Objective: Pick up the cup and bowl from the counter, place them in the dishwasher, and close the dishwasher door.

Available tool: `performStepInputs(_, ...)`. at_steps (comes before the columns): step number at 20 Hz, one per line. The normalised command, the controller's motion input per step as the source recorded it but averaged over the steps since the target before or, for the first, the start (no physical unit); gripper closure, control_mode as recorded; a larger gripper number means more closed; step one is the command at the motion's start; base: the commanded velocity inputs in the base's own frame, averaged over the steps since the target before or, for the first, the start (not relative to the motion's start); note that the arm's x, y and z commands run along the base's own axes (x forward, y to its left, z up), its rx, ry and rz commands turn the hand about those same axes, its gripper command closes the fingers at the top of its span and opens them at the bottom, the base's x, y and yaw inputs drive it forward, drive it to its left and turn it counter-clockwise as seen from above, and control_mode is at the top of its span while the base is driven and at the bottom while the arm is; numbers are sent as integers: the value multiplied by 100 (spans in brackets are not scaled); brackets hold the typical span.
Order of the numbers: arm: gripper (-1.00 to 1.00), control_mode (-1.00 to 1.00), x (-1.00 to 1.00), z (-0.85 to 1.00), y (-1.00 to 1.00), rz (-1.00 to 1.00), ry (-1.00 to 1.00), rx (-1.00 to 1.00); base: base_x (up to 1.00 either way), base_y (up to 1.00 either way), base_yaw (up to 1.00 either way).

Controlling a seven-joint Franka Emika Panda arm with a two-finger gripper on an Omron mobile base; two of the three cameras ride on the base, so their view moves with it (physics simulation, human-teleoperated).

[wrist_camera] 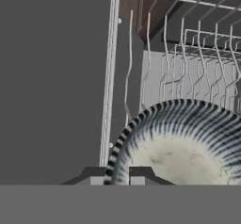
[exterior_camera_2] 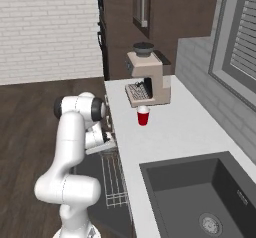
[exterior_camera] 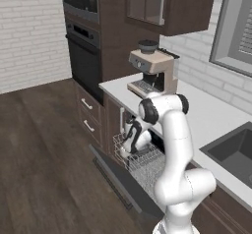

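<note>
Striped dark and pale along its rim, with a mottled cream inside, the bowl (wrist_camera: 181, 145) is seen in the hand view pinched at its near rim by the pincer (wrist_camera: 116, 177), whose jaws are drawn narrow upon that edge. It is held low over the wire rack (wrist_camera: 188, 68) of the dishwasher (exterior_camera: 142, 171), the round body lying ahead of the fingertips towards the rack tines, so release is judged to call for only a short descent. No long axis is shown. Beyond, the dishwasher door (exterior_camera: 115, 179) lies dropped open, and the cup (exterior_camera_2: 143, 116), red, is left upright on the counter (exterior_camera_2: 175, 132) before the coffee machine (exterior_camera_2: 147, 77).
</note>
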Motion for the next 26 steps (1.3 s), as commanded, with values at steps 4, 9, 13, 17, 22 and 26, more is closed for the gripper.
performStepInputs(4, 100, -100, 18, -51, -10, 2, 4, -6, 0, 0, 0)
performStepInputs(9, 100, -100, 7, -52, -5, 5, 4, -4, 0, 0, 0)
performStepInputs(13, 100, -100, 0, -44, 0, 11, 0, -1, 0, 0, 0)
performStepInputs(17, 100, -100, -10, -46, 17, 13, 0, 0, 0, 0, 0)
performStepInputs(22, -100, -100, -45, -55, 81, 15, 0, 0, 0, 0, 0)
performStepInputs(26, -100, -100, -68, -15, 50, 17, -1, 0, 0, 0, 0)
